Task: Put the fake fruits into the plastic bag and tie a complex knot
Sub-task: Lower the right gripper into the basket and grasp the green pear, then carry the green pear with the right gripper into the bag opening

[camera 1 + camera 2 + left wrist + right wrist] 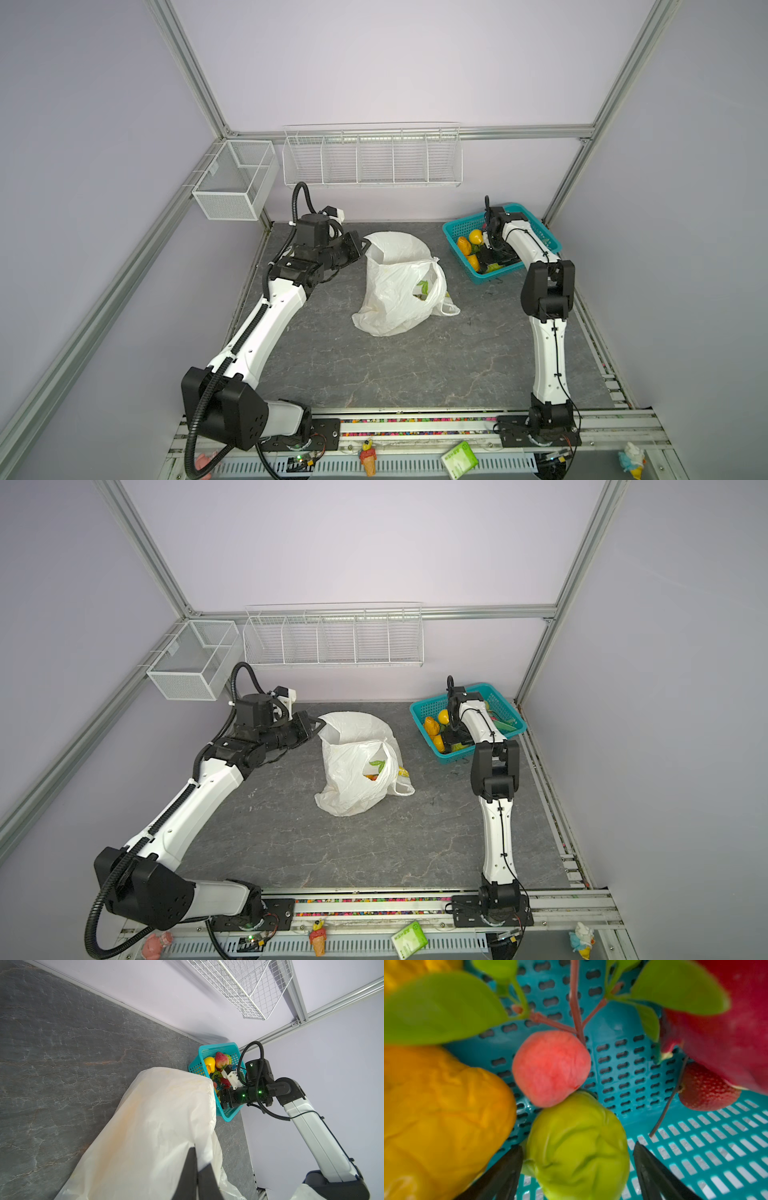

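Front rail: an ice-cream-cone figurine (368,457) and a small green box (459,459) sit nearer than the plastic bag (395,286), well apart from it, off the table's near edge.
Table: dark grey stone-patterned top (374,374). The bag stands about at its middle.
Plastic bag: white and crinkled, mouth open upward, with the far rim lifted higher than the near one. In both top views a green leaf (422,286) and a bit of orange fruit show inside the mouth.
Handle loop: one loop (449,308) lies slack on the table at the bag's near right side.
Left gripper: at the bag's far left rim (365,246), jaws pressed together on the film. The left wrist view shows two dark fingers (192,1167) pinching the white edge.
Teal basket: right of the bag and slightly beyond it (216,1046), near but not touching.
Fake fruits: yellow and orange pieces (469,245) lie in the basket end nearest the bag. The right wrist view adds a pink peach (550,1068), a strawberry (708,1088) and a large red fruit (726,1022).
Right gripper: down inside the basket (576,1146), jaws spread wide either side of a green fruit (579,1159), not clamped on it. The peach touches that fruit.
Back wall: a white wire rack (372,160) hangs beyond the bag; a mesh bin (232,183) hangs on the left wall.
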Robot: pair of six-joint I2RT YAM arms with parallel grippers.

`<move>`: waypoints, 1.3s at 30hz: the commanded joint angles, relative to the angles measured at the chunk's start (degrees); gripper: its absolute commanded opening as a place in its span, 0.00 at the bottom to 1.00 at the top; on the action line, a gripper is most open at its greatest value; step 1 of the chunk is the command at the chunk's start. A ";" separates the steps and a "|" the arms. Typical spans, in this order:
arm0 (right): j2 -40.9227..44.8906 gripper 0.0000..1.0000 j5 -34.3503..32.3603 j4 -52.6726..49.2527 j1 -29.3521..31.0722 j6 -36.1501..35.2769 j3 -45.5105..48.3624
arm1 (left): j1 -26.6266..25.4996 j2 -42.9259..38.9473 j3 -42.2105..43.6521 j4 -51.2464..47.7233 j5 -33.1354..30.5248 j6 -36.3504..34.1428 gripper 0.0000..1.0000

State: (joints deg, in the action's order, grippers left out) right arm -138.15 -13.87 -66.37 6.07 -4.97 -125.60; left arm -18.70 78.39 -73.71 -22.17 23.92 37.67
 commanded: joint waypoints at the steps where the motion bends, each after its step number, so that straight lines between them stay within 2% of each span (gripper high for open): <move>1: -2.01 0.87 0.99 -1.55 -0.51 -1.28 -1.63 | 0.33 -1.39 -0.11 0.29 -0.03 -0.23 0.00; 8: -1.34 0.75 3.14 -1.29 -0.70 -1.54 -2.37 | 0.33 -1.00 -0.18 0.28 0.16 -0.20 0.00; 17: 7.95 0.69 6.29 0.81 -0.75 -0.70 0.10 | 0.33 -1.13 -0.12 0.22 0.18 -0.22 0.00; 25: 20.45 0.65 11.31 7.64 -0.70 1.32 10.28 | 0.36 -1.23 -0.12 0.37 0.33 -0.11 0.00; 29: 30.54 0.63 18.18 15.73 0.09 4.55 19.58 | 0.33 -1.32 -0.03 0.50 0.55 0.18 0.00; 35: 45.79 0.63 30.00 33.39 5.25 10.36 39.09 | 0.33 -1.26 0.30 1.11 0.97 0.81 0.00; 39: 49.93 0.62 34.47 38.31 11.39 12.46 43.45 | 0.34 -1.07 0.29 1.29 1.49 1.13 0.00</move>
State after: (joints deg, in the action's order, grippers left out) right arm -89.80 13.63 -36.36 14.50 4.38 -84.40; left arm -18.70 78.39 -73.71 -22.04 24.49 38.22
